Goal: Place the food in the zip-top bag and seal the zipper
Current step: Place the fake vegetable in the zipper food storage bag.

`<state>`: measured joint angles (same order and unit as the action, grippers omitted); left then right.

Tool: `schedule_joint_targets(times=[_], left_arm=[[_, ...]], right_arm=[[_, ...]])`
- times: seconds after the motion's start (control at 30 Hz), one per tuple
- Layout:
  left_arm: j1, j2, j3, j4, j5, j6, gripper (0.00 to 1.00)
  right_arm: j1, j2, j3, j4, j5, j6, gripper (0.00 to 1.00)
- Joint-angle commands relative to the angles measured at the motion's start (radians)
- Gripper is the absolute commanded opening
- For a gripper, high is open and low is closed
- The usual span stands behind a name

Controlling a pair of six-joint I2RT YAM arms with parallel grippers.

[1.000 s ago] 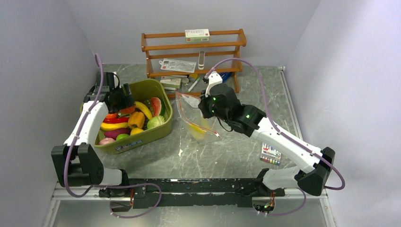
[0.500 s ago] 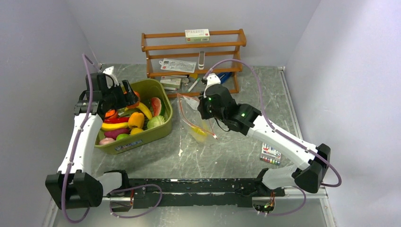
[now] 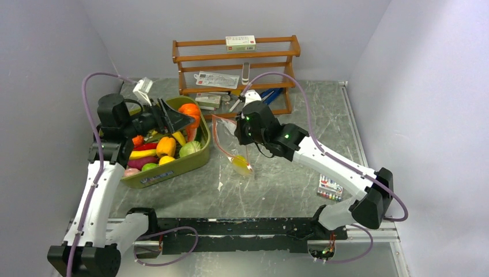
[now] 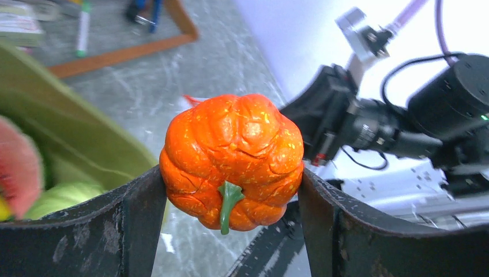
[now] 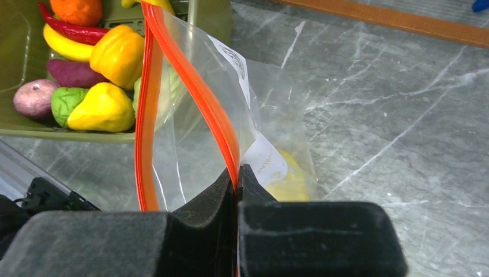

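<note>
We judge the task to be early. One yellow piece (image 3: 241,167) lies at the bottom of the bag (image 5: 190,133), while most of the food (image 5: 118,55) sits in the tub (image 3: 173,166) and the zipper (image 5: 214,112) is not yet sealed, its two orange strips standing apart so the mouth gapes. Our left gripper (image 4: 230,173) grasps a pumpkin (image 4: 230,156), with a finger pressed on each flank and the green stem pointing down between them. It holds the pumpkin above the tub's far right corner, on the side facing the bag. Our right gripper (image 5: 237,172) is clenched on the zipper strip midway along one side of the mouth, so the bag hangs just to the right of the tub with its opening turned toward the tub. The pumpkin is apart from the bag's mouth and has not entered it. What is left, as we see it, is carrying the pumpkin across from the tub into the opening, moving the other food, and then pressing the zipper closed.
</note>
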<state>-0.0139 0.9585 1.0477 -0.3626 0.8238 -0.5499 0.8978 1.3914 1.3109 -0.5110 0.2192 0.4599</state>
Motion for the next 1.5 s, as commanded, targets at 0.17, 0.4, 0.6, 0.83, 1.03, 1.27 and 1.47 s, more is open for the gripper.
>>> schedule_joint_targets(times=[0.17, 0.4, 0.6, 0.83, 1.03, 1.27, 1.47], left_arm=[[-0.262, 0.068, -0.101, 0.359, 0.05, -0.222, 0.33], [-0.346, 0.15, -0.134, 0.35, -0.02, -0.204, 0.32], [-0.378, 0.208, -0.091, 0.079, -0.279, -0.077, 0.3], [-0.441, 0.304, 0.018, -0.106, -0.454, -0.016, 0.35], [-0.452, 0.291, 0.072, -0.11, -0.393, -0.02, 0.67], [-0.452, 0.23, 0.078, -0.079, -0.33, -0.041, 0.85], [-0.452, 0.2, 0.086, -0.107, -0.372, -0.04, 0.92]], right_arm=[[-0.001, 0.007, 0.031, 0.078, -0.054, 0.038, 0.0], [-0.001, -0.018, 0.018, 0.11, -0.058, 0.054, 0.0], [-0.001, -0.027, 0.02, 0.14, -0.094, 0.063, 0.0], [-0.002, -0.027, -0.011, 0.208, -0.16, 0.079, 0.0], [-0.002, -0.018, -0.015, 0.189, -0.128, 0.067, 0.0], [-0.004, -0.016, -0.021, 0.156, -0.086, 0.046, 0.0], [-0.02, -0.047, -0.054, 0.169, -0.075, 0.044, 0.0]])
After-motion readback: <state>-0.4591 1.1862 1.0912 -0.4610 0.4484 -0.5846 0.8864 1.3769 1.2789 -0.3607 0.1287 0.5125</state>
